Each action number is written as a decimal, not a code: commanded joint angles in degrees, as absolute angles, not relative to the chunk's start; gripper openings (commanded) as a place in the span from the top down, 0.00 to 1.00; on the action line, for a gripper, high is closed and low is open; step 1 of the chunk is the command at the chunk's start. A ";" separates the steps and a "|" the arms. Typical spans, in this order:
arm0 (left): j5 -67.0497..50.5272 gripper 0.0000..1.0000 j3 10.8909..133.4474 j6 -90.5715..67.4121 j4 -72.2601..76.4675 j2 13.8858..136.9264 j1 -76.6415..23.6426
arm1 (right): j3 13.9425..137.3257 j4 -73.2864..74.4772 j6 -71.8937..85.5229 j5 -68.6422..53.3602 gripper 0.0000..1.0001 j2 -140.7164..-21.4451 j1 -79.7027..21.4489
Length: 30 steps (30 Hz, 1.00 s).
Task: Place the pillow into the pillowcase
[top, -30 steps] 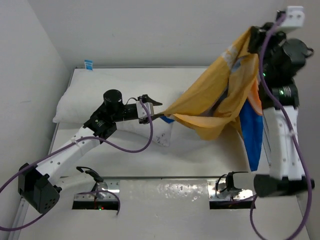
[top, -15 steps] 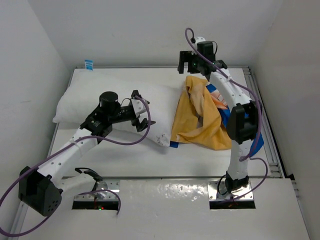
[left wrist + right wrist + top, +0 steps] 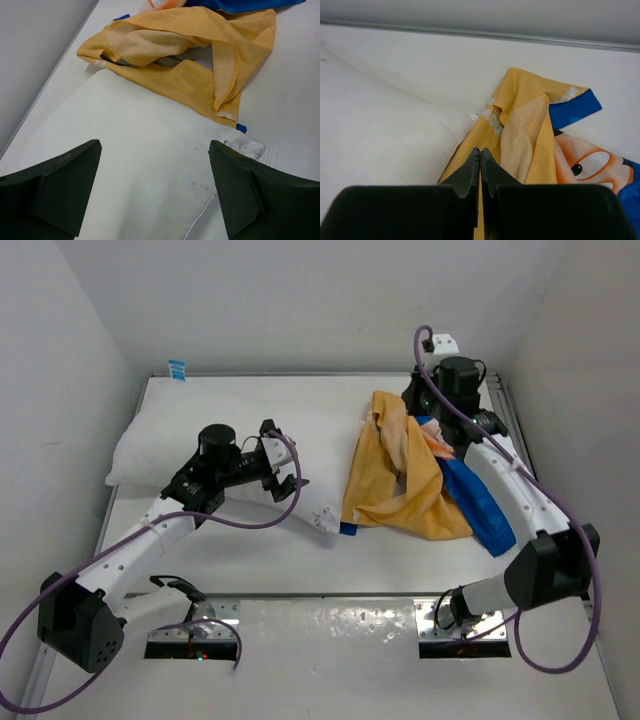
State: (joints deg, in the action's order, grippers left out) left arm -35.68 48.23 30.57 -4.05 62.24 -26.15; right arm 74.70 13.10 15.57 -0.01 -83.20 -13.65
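The white pillow [image 3: 170, 445] lies across the left half of the table. Its right end lies against the crumpled pillowcase [image 3: 400, 490], orange side up with blue showing at the right. My left gripper [image 3: 288, 475] hovers open over the pillow's right end [image 3: 140, 165], nothing between its fingers [image 3: 155, 145]; the orange pillowcase [image 3: 190, 85] lies just ahead. My right gripper [image 3: 412, 405] is at the case's far end, jaws shut [image 3: 480, 149] high above the orange edge of the pillowcase [image 3: 520, 130]. No fabric shows between them. The pillow [image 3: 380, 140] lies to their left.
White walls close in the table on the left, back and right. A small blue-and-white tag [image 3: 177, 368] sits at the far left corner. A metal rail [image 3: 515, 430] runs along the right edge. The arm bases stand on plates [image 3: 190, 632] at the near edge.
A second ago both grippers held the pillowcase stretched in the air. It now lies heaped on the table; the left gripper has opened, and the right arm has come down and shut.
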 commanded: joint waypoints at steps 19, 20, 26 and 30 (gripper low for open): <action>-28.08 0.00 46.07 82.49 -26.03 58.63 -28.56 | 63.64 18.01 17.83 5.51 0.01 -72.61 -12.22; -22.56 0.00 40.75 97.41 -25.49 57.49 -29.87 | 60.85 19.15 19.41 6.75 0.01 -71.64 -12.22; -9.40 0.00 26.53 101.53 -7.63 50.18 -31.55 | 46.78 19.42 26.43 10.10 0.01 -65.92 -13.27; -11.78 0.00 29.53 96.24 -13.27 55.97 -32.08 | 41.58 17.32 31.98 9.58 0.02 -65.30 -15.03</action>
State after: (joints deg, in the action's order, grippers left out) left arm -12.95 25.93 93.58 -14.39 53.82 -31.29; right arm 43.62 19.00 25.87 8.32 -66.30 -13.72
